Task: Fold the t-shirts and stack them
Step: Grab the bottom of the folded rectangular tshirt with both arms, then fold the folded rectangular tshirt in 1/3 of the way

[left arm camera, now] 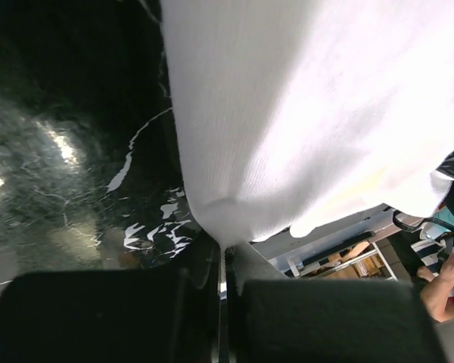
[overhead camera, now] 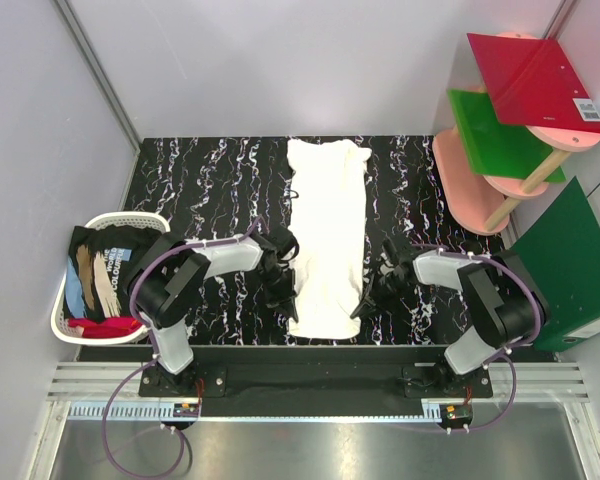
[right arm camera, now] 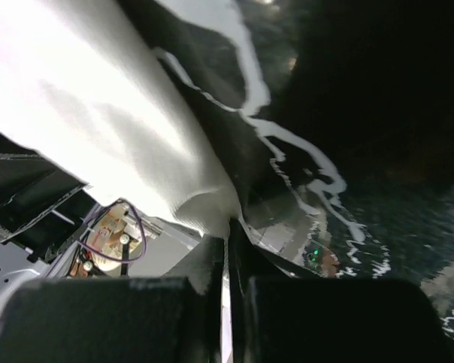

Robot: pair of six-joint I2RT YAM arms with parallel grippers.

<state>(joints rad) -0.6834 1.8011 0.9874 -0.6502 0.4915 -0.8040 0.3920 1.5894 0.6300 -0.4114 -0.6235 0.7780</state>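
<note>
Cream t-shirt (overhead camera: 328, 235): one, flat lengthwise on bench (overhead camera: 210, 180).
Left fingers (left arm camera: 208, 265): closed, pinching its near left corner.
Right fingers (right arm camera: 242, 261): closed, pinching its near right corner.
Basket (overhead camera: 68, 305): one, more tees (overhead camera: 100, 270) inside.

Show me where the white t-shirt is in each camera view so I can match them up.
Top external: the white t-shirt lies lengthwise at centre, between the two arms.
Left wrist: it fills the upper right, with a corner pinched in the left fingers.
Right wrist: it is at upper left, with a corner pinched in the right fingers.
Shared landmark: the black marbled table beneath it.
</note>
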